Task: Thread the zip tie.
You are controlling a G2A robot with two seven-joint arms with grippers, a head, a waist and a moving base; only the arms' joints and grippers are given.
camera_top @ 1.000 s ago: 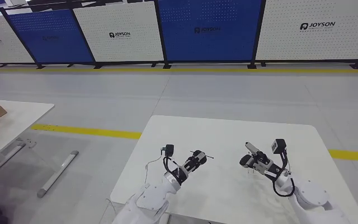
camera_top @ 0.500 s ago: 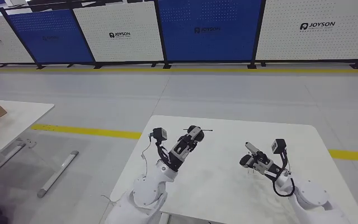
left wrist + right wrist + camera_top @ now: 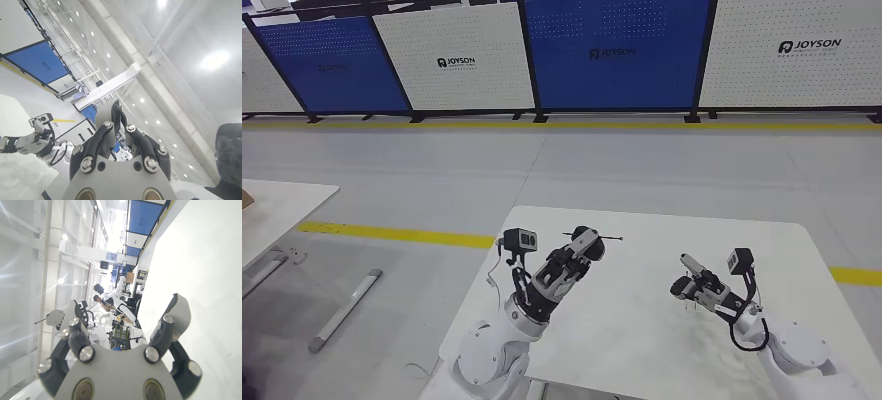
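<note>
A thin black zip tie (image 3: 608, 237) sticks out sideways from my left gripper (image 3: 583, 243), which is shut on it and held up above the white table's (image 3: 642, 330) left half. In the left wrist view the zip tie (image 3: 70, 129) can't be made out at the closed fingers (image 3: 103, 115). My right gripper (image 3: 683, 276) hovers over the right half of the table, open and holding nothing. In the right wrist view its fingers (image 3: 178, 306) are spread wide, and the left gripper (image 3: 54, 317) with the zip tie's tip (image 3: 38, 321) appears beyond them.
The tabletop's front edge lies near both arm bases. A second white table (image 3: 272, 210) stands off to the left. Blue and white partition panels (image 3: 617, 55) line the far side of the floor.
My left arm has risen and swung left and back, carrying the zip tie higher above the table. The right arm has stayed still.
</note>
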